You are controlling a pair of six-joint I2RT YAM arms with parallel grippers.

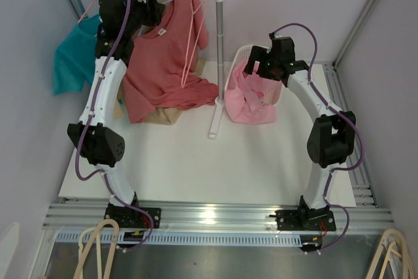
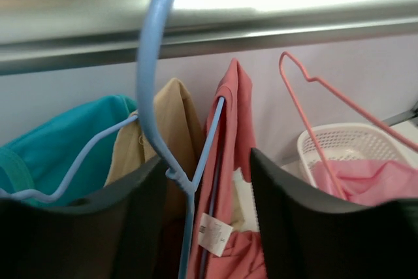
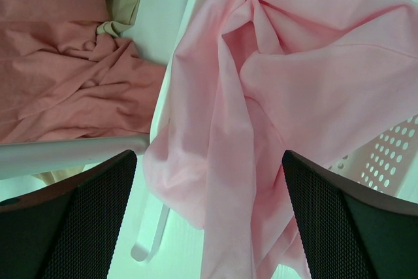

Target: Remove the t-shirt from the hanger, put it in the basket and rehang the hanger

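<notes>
Left wrist view: left gripper (image 2: 208,161) fills the bottom edge, fingers (image 2: 130,227) spread, the twisted neck of the blue hanger (image 2: 151,96) between them. Can't tell whether the wire touches the left finger. Its hook goes over the rail (image 2: 274,11); the hook's top is cut off.

Red t-shirt (image 2: 232,115) hangs just right of the neck, one hanger arm running into its collar. From above, that shoulder is in plain view. The t-shirt's hem lies bunched on the table (image 1: 176,161) over a tan shirt (image 2: 173,115).

Teal shirt (image 2: 72,135) hangs to the left, bare pink hanger (image 2: 307,115) to the right.

Right gripper (image 3: 209,158) is spread wide above a pink shirt (image 3: 261,83) draped over the basket (image 3: 392,155) rim.
</notes>
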